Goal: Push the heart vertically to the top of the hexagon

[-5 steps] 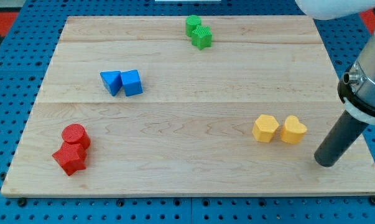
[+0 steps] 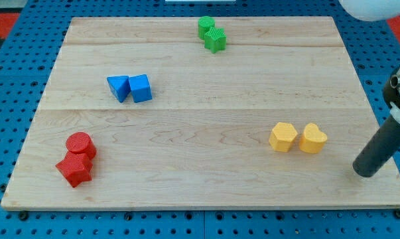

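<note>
A yellow heart lies on the wooden board at the view's right, touching or nearly touching a yellow hexagon on its left. The two sit side by side at about the same height. My tip rests on the board to the right of and below the heart, clearly apart from it. The rod leans up toward the view's right edge.
A blue triangle and blue cube sit left of centre. A green cylinder-like block and green star-like block sit at the top. A red cylinder and red star sit at the bottom left.
My tip has moved to the view's right, away from the yellow heart. No block has moved.
</note>
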Available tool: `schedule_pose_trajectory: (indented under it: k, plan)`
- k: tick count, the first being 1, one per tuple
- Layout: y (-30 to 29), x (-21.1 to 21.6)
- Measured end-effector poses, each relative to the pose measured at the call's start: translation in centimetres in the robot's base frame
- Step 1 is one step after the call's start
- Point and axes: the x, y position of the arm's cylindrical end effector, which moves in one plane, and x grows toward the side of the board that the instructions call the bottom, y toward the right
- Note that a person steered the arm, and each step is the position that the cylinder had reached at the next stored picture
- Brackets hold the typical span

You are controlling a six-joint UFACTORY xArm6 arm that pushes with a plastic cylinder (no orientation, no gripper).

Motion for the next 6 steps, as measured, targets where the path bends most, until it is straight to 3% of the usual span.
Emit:
schedule_pose_trajectory:
  k: [1, 3, 4, 5, 6]
  plan:
    - [-2.2, 0.0]
    - [3.0, -7.6]
    - [1.6, -3.2]
    - [-4.4, -1.9]
    - [-5.7, -7.5]
